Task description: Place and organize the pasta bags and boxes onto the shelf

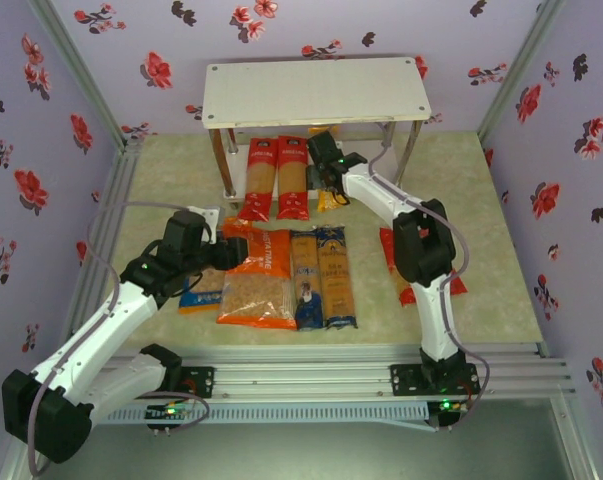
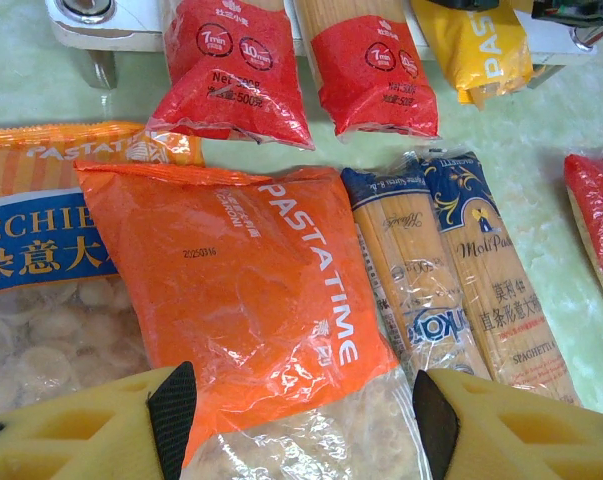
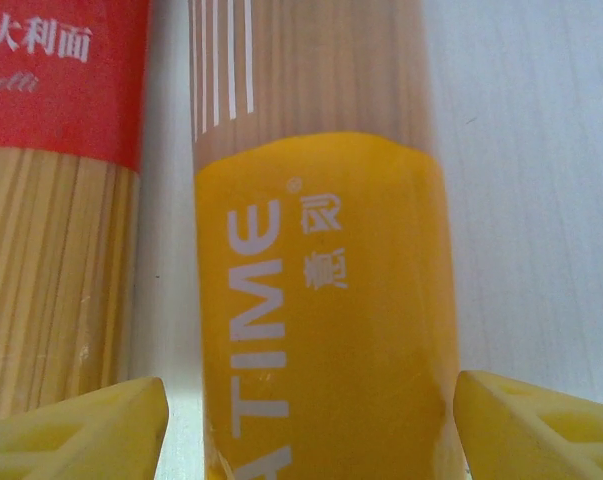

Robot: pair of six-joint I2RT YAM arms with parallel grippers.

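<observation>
The left gripper (image 2: 296, 400) hovers part open above the wide orange plastic pasta bag (image 2: 241, 280). The right gripper (image 3: 311, 385), spread, straddles the narrow yellow-orange spaghetti pack (image 3: 321, 300).

"pastatime" on orange bag (image 2: 241, 290), "time" on yellow pack (image 3: 321, 300)

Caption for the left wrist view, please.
Left gripper hovering above the orange bag, two spaghetti packs beside it, two red packs beyond.

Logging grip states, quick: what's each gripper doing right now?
Left gripper: part open above the orange bag; holding nothing.
Right gripper: open, astride the yellow-orange pack.
</observation>
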